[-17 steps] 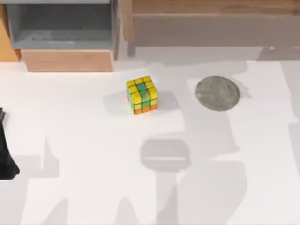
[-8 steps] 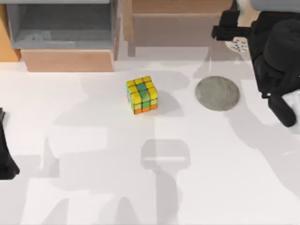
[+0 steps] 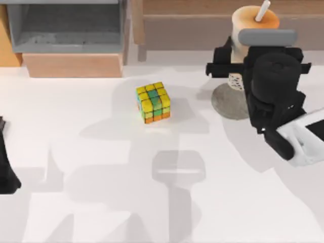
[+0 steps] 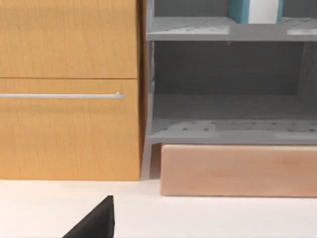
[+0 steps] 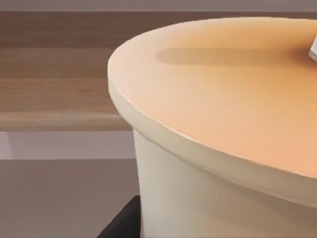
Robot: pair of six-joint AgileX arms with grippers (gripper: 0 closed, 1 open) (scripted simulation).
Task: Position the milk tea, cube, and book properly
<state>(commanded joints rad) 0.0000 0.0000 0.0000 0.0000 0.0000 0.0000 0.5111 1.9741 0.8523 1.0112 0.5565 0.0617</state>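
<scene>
Hiding part of one grey disc (image 3: 226, 104) at far right, the right gripper (image 3: 238, 68) clasps one milk tea (image 3: 251, 31) above it; one cube (image 3: 153, 102) sits centre.

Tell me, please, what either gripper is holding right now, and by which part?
The right gripper holds the milk tea by its side wall, over the grey disc. The left arm holds nothing.

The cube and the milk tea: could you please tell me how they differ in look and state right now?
The cube is small, boxy and multicoloured; the milk tea is a tall round cup with an orange top and a white straw. The cube sits free on the white table; the milk tea is held by the right gripper over the grey disc. Both are upright.
</scene>
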